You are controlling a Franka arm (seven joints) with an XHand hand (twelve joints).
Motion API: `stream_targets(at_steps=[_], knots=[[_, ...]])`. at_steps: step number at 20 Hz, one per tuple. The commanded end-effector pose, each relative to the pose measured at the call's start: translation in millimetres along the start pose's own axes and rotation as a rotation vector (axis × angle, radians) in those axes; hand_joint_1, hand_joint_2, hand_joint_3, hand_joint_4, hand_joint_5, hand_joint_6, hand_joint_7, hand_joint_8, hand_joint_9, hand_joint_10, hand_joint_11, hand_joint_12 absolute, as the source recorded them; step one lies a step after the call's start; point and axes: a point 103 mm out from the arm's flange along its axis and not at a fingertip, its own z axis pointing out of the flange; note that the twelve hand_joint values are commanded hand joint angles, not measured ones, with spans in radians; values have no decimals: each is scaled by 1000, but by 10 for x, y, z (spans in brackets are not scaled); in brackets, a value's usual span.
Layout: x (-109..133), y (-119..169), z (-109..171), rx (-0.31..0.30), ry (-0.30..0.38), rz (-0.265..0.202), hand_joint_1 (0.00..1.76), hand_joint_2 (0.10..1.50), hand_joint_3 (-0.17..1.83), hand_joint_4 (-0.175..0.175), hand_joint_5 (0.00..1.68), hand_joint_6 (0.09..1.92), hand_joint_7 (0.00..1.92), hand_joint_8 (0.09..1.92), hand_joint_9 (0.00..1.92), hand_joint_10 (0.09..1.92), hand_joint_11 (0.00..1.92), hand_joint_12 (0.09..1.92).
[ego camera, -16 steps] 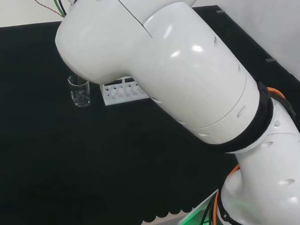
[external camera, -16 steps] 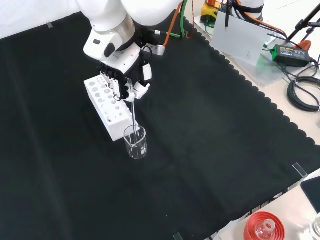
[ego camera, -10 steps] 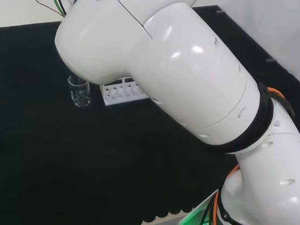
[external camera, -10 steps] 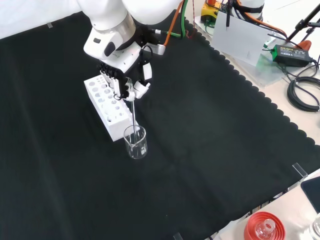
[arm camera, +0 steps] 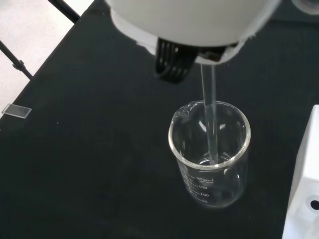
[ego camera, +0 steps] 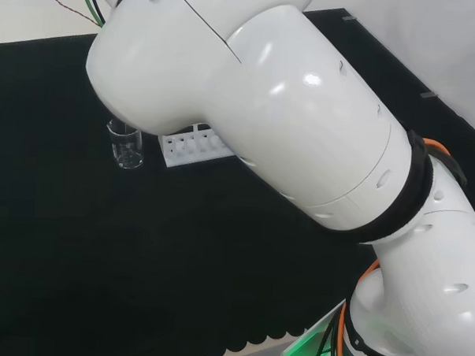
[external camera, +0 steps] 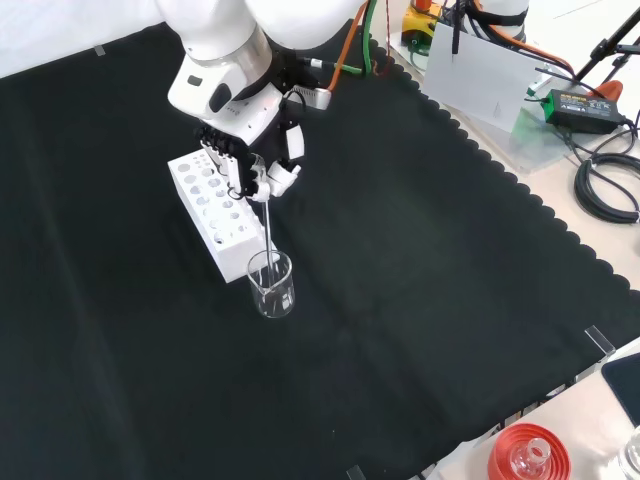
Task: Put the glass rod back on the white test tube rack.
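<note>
Black cloth [external camera: 420, 300] covers the bench, its scalloped edge running along the right side of the front view, where cables and a power brick lie on the pale tabletop beyond it. Near the upper left of that view stands the white test tube rack [external camera: 215, 205], a block with rows of round holes in its top. Just beside the rack's near end, and seemingly touching it, sits a clear glass beaker [external camera: 271, 284], upright on the cloth. The hand [external camera: 255, 165] hangs above the rack's right side in the front view, its fingers [external camera: 228, 160] and thumb curled and pinched on the top of the glass rod [external camera: 269, 228]. The rod hangs nearly upright from the pinch, and its lower end is inside the beaker; the wrist view shows the rod [arm camera: 210, 119] passing down through the beaker's mouth [arm camera: 209, 149] towards the bottom. In the head view the arm's white links stand in front, with the beaker [ego camera: 127, 145] to the left of the rack [ego camera: 193, 147]. A red ribbed stand [external camera: 528, 455] holding a glass piece shows at the lower right of the front view.
</note>
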Motion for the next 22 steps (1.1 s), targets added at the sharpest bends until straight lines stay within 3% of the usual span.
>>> stream_targets(at_steps=[1, 13, 22], knots=[[2, -22, -16, -7, 0, 5, 1333, 509, 923, -175, 1162, 828, 1453, 646, 1744, 377, 1616, 546], [28, -113, -122, -28, -5, 12, 1333, 508, 924, -175, 1162, 828, 1454, 645, 1745, 376, 1616, 547], [34, -175, -357, -71, -11, 21, 1333, 507, 925, -175, 1162, 829, 1454, 645, 1746, 374, 1616, 546]])
